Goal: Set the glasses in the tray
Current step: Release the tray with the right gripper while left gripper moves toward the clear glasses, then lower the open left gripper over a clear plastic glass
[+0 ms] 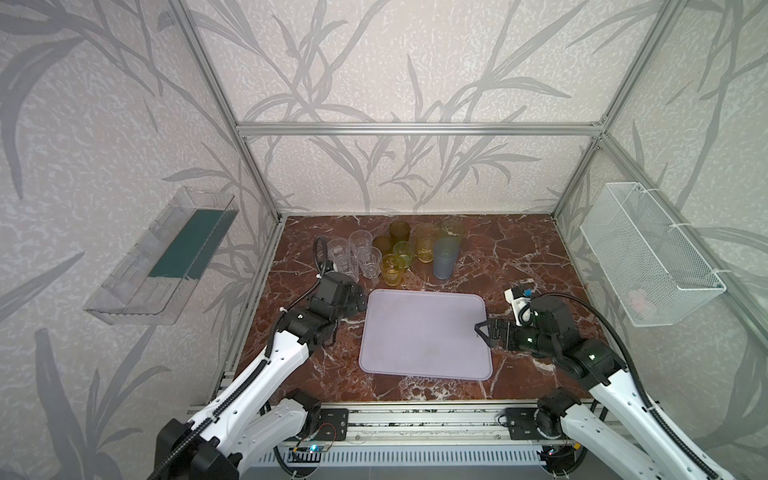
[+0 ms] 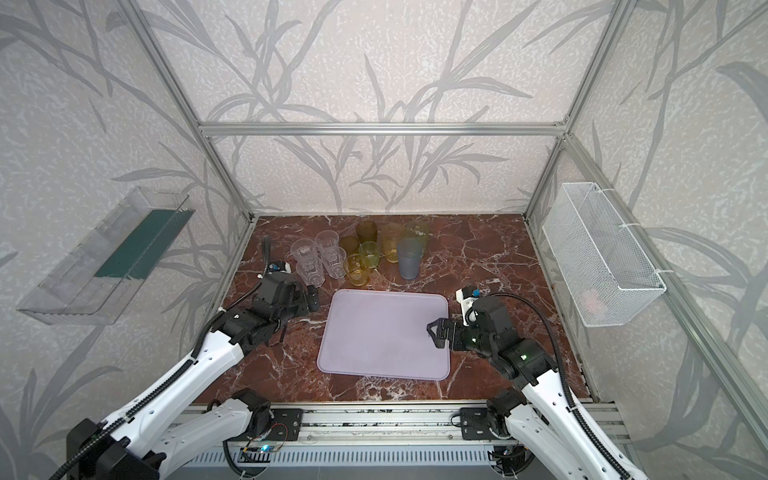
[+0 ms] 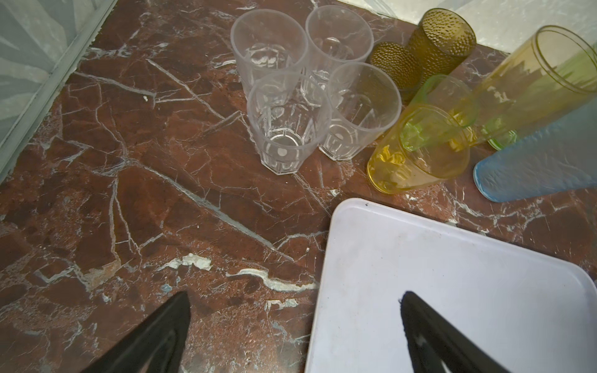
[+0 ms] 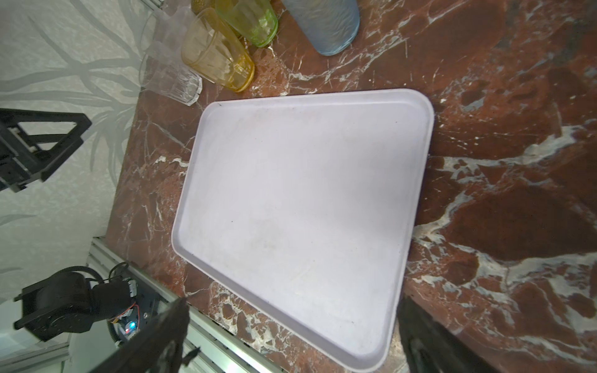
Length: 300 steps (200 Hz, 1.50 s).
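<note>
The glasses stand upright in a tight cluster behind the tray: clear faceted ones [image 1: 359, 257] [image 2: 320, 259] [image 3: 284, 129] on the left, amber [image 1: 392, 269] [image 3: 416, 151] [image 4: 216, 51], green [image 4: 248, 19] and olive-brown [image 3: 439, 42] in the middle, a taller blue-grey one [image 1: 446, 257] [image 2: 409, 257] on the right. The pale lavender tray [image 1: 424, 332] [image 2: 382, 332] [image 3: 452, 290] [image 4: 307, 210] lies flat with nothing in it. My left gripper [image 1: 358, 302] [image 2: 309, 297] [image 3: 295, 297] hangs open over the tray's far left corner. My right gripper [image 1: 482, 329] [image 2: 432, 330] [image 4: 292, 303] is open at the tray's right edge, turned on its side.
A clear plastic bin [image 1: 162, 253] hangs on the left wall and a white wire basket [image 1: 648, 253] on the right wall. Aluminium frame rails [image 1: 415, 419] run along the red marble tabletop's front and sides.
</note>
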Available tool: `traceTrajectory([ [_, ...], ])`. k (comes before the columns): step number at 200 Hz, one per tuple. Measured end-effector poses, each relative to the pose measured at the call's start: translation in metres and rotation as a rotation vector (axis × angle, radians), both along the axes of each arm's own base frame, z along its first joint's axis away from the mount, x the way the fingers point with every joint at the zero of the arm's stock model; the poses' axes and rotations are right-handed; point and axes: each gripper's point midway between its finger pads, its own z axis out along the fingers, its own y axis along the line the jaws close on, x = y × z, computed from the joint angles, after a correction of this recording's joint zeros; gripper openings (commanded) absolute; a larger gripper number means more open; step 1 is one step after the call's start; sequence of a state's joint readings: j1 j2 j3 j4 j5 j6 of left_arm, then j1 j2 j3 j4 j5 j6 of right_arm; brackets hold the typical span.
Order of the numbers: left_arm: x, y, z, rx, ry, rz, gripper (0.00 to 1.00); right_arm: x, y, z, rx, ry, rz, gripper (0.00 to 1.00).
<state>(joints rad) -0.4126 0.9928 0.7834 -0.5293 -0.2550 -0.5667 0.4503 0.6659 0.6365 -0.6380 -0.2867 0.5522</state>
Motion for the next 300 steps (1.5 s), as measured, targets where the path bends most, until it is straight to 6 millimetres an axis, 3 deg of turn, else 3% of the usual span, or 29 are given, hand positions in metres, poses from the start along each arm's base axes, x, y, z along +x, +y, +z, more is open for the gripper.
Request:
traceTrajectory([
  [79,0.017,0.042,0.004,0.018,-0.012,0.130,0.99,-0.002,0.010,0.013,0.045,0.007,0.045,0.99],
  [138,0.024,0.067,-0.019,0.044,0.064,0.213,0.99,0.007,0.013,0.023,0.064,-0.049,0.036,0.99],
  [203,0.037,0.079,-0.017,0.037,0.071,0.257,0.95,0.020,0.013,0.018,0.038,-0.054,0.013,0.99],
  [269,0.068,0.072,-0.020,-0.025,0.091,0.263,0.77,0.026,0.014,0.025,0.048,-0.092,0.007,0.99],
  [300,0.079,0.069,-0.023,-0.045,0.093,0.271,0.73,0.026,0.011,0.027,0.041,-0.103,-0.005,0.99],
])
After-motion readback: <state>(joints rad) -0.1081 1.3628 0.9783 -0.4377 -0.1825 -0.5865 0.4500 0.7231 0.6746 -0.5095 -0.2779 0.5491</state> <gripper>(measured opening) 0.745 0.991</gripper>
